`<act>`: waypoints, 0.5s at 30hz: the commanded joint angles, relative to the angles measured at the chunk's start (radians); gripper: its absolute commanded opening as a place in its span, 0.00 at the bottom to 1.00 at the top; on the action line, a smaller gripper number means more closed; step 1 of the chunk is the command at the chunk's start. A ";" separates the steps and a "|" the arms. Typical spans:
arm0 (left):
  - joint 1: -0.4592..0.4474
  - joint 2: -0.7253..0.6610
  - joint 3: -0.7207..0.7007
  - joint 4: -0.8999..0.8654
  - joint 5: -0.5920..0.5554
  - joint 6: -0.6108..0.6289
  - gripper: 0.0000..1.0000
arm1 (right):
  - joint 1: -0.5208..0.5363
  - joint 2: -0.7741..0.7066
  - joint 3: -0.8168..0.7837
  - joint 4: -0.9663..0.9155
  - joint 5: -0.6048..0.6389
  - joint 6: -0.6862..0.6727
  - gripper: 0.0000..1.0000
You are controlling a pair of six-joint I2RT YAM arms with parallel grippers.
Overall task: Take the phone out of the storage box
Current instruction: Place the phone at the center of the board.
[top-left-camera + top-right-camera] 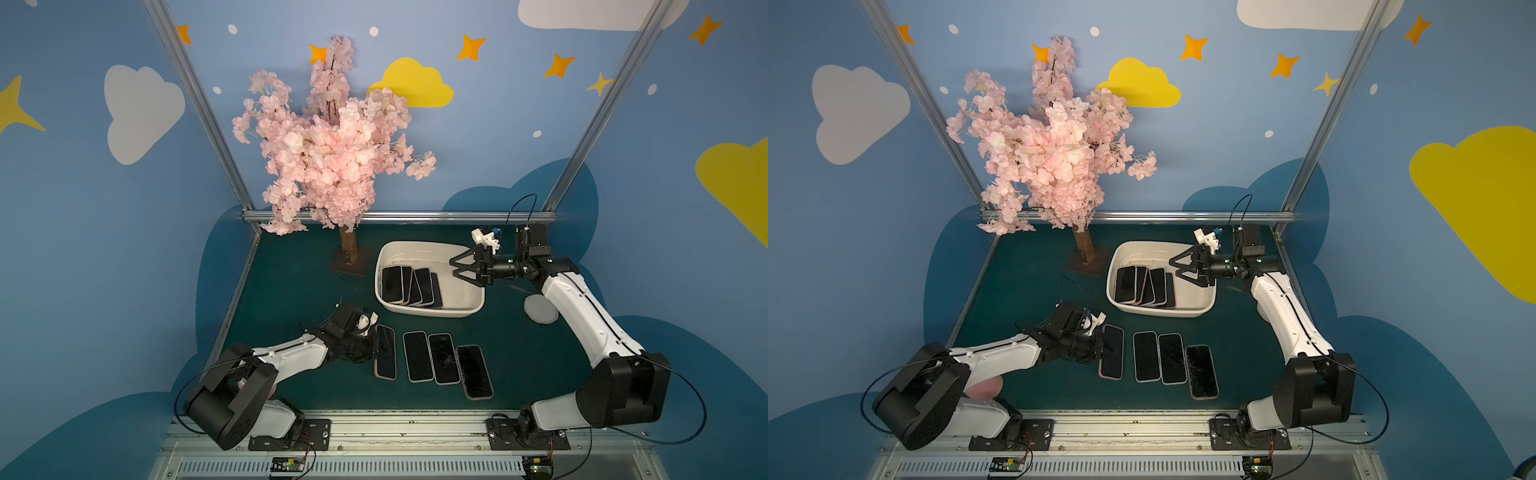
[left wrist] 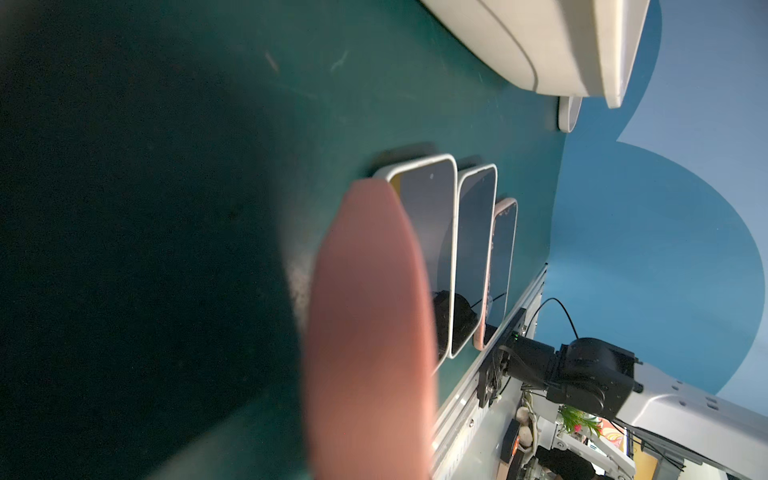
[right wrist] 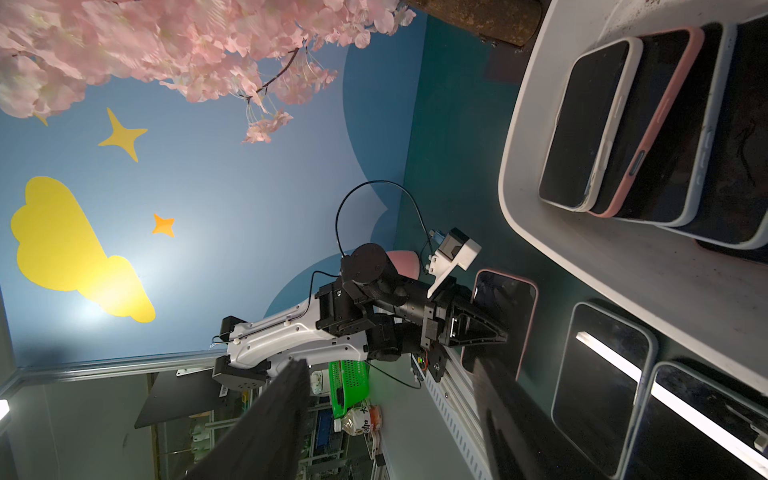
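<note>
Left claw [image 1: 377,351] pinches pink phone [image 1: 387,359]; right claw [image 1: 452,268] gapes over storage box [image 1: 428,310].

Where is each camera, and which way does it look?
Top views: high overhead, looking down at left arm, right arm, cream-white plastic storage box.
Left wrist: low over green table, facing black-screened phones and right arm.
Right wrist: above the box, facing left arm; own jaws show.
Both wrists share box, phones.

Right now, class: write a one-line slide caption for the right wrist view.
Open right gripper by the storage box of stacked phones; beyond, the left gripper grips a pink phone.
</note>
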 commanded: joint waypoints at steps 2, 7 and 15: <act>-0.006 0.075 0.045 0.117 0.052 -0.011 0.04 | -0.015 -0.015 0.032 -0.026 -0.007 -0.026 0.67; -0.016 0.152 0.066 0.136 0.064 -0.020 0.04 | -0.022 -0.024 0.015 -0.026 -0.009 -0.032 0.68; -0.030 0.203 0.073 0.128 0.080 -0.014 0.08 | -0.036 -0.052 -0.017 -0.027 -0.006 -0.032 0.68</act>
